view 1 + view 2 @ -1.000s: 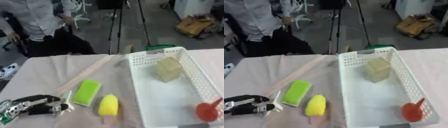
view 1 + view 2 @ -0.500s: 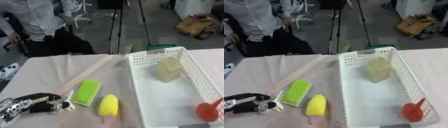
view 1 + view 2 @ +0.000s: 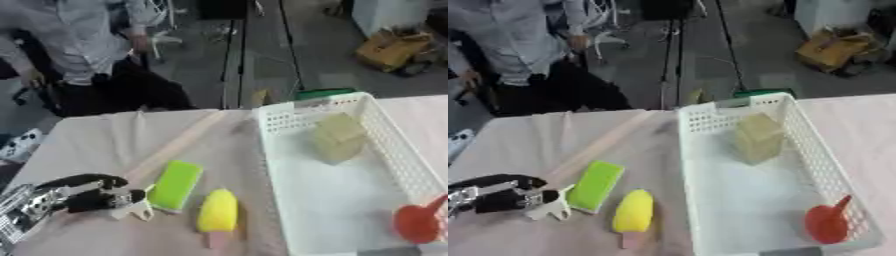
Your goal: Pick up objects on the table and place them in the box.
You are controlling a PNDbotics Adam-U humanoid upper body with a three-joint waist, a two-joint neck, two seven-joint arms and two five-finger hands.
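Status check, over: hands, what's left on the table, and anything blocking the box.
Left hand open beside green block, holding nothing visible. Right hand out of view. Yellow popsicle and wooden stick outside white basket. Nothing blocking.

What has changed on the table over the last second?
The left hand has eased right, toward the green block; its fingers stay open and hold nothing. The green block, the yellow ice-lolly shape, the wooden stick and the beige block and red scoop in the white basket have not moved.
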